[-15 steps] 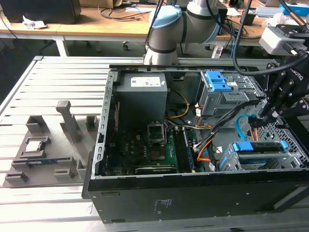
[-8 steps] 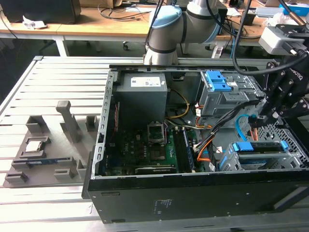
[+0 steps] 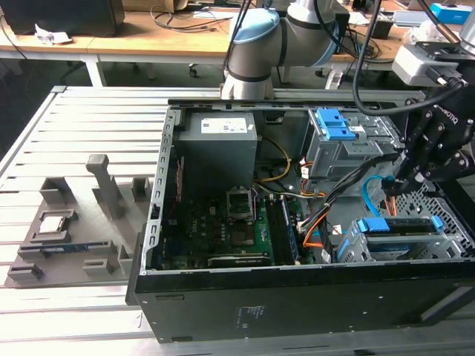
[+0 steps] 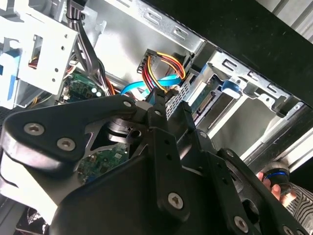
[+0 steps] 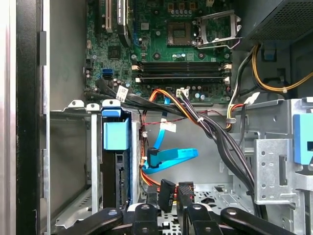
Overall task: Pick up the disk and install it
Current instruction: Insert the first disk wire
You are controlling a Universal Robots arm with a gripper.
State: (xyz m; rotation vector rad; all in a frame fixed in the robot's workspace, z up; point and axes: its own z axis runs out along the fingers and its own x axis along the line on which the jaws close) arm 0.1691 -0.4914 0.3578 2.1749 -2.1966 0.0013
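Observation:
The disk [image 3: 393,226] stands on edge in the lower drive cage [image 3: 349,245] at the case's front corner, on the exterior view's right, with blue rails along its upper side. In the first wrist view the disk [image 5: 115,171] shows as a dark slab with a blue tab on top, held between the cage's metal walls. My gripper [image 3: 407,178] hangs inside the case just above and behind that cage. It sits close to the disk but apart from it. The gripper [image 5: 168,213] is over the perforated case floor beside a black power plug [image 5: 166,192] and a blue data cable [image 5: 171,156].
Loose bundles of black, orange and yellow cables [image 5: 215,132] run between the motherboard [image 3: 223,222] and the drive bays. An upper grey cage with a light-blue latch [image 3: 334,126] is beside the arm. A grey fixture holding a square chip [image 3: 56,222] lies outside the case on the slatted table.

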